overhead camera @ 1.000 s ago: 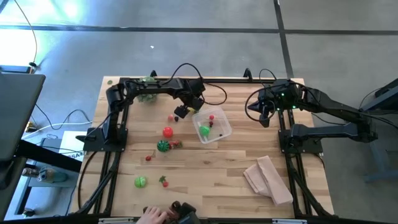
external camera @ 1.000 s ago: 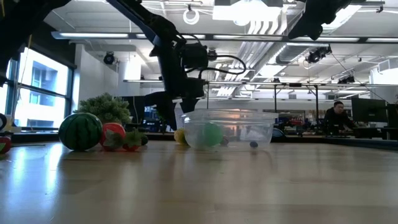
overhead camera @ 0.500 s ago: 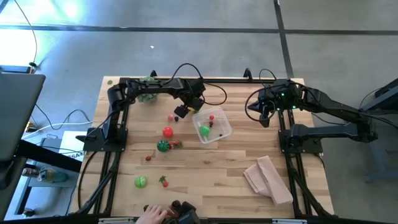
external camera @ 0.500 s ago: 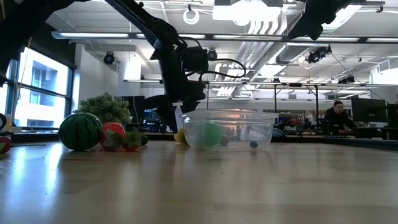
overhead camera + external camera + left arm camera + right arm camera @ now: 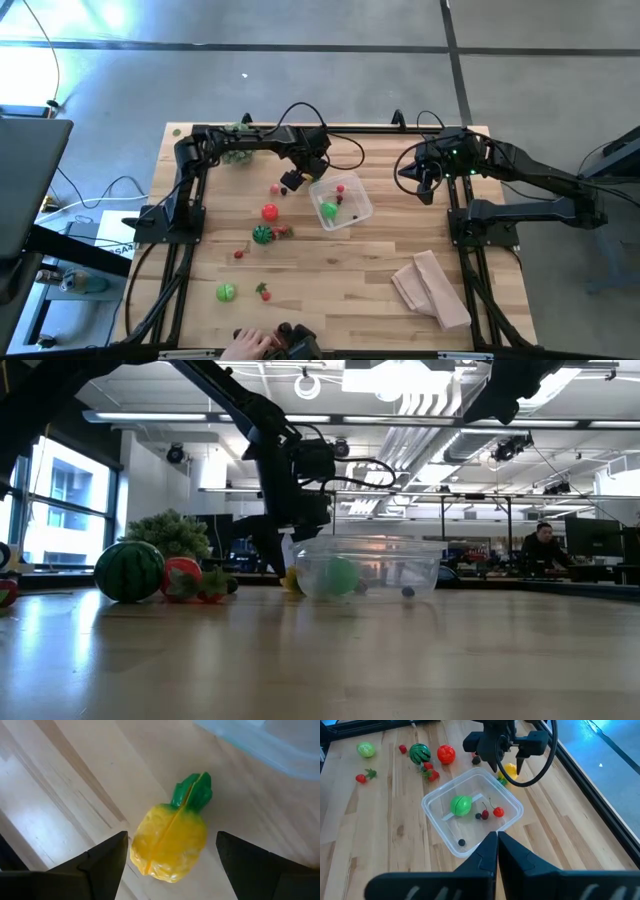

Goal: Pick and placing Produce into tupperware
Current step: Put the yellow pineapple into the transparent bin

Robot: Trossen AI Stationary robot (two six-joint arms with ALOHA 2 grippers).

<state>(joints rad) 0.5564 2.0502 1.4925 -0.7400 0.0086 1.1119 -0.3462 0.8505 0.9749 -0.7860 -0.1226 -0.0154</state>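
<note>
Yellow toy fruit (image 5: 277, 187) lies just beside the tupperware (image 5: 341, 202), under the left pincer (image 5: 291, 181). Wrist view: fingers (image 5: 105, 862) wide apart, straddling it, nothing gripped yet. Next: lower and close. Right pincer (image 5: 497, 840) waits shut, empty.

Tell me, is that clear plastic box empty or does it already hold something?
Not empty. The tupperware holds a green ball, small red pieces and two dark berries.
</note>
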